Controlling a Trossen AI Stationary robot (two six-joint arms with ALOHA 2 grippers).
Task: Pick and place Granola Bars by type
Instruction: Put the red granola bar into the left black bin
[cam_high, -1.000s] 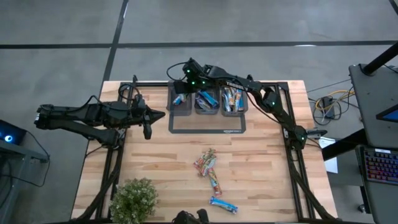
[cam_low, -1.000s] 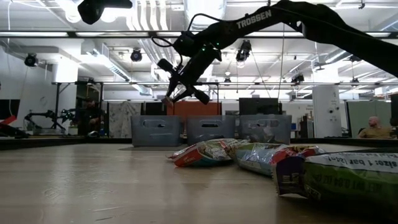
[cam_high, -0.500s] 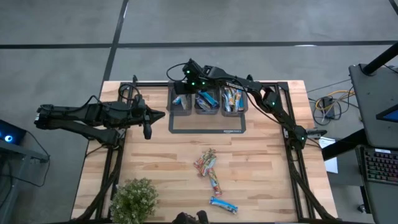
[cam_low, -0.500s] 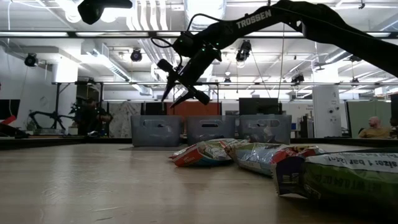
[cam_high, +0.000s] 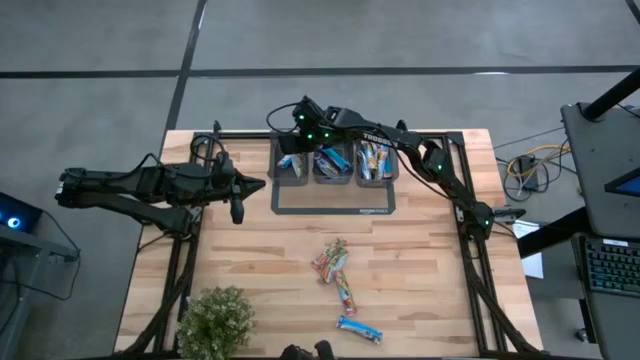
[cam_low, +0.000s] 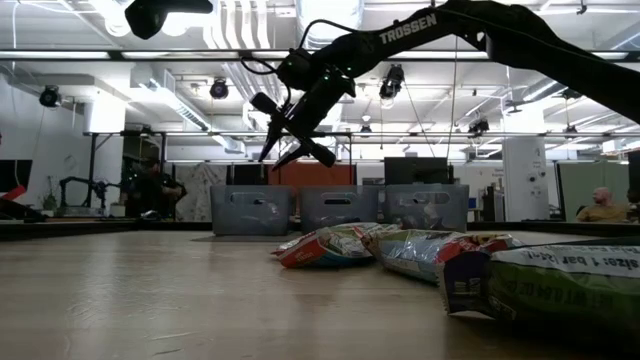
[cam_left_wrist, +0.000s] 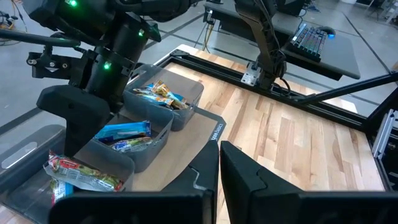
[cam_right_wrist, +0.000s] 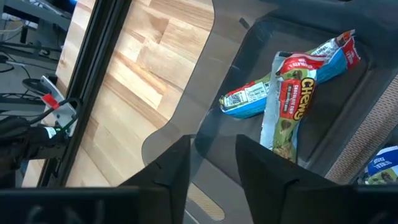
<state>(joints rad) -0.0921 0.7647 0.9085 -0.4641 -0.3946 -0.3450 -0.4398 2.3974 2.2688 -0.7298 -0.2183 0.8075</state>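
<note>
the right gripper (cam_low: 292, 152) is hanging open and empty over the left bin (cam_high: 290, 166), two granola bars (cam_right_wrist: 292, 93) lying right beneath it, probably just dropped. more bars (cam_high: 334, 266) are waiting well in front of it. the left gripper (cam_left_wrist: 219, 163) is idling closed.

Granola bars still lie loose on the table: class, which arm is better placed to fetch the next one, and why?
Probably the right: its open, empty gripper hovers over the bins, while the left gripper waits shut at the table's left edge. The loose bars lie about equally far from both.
</note>
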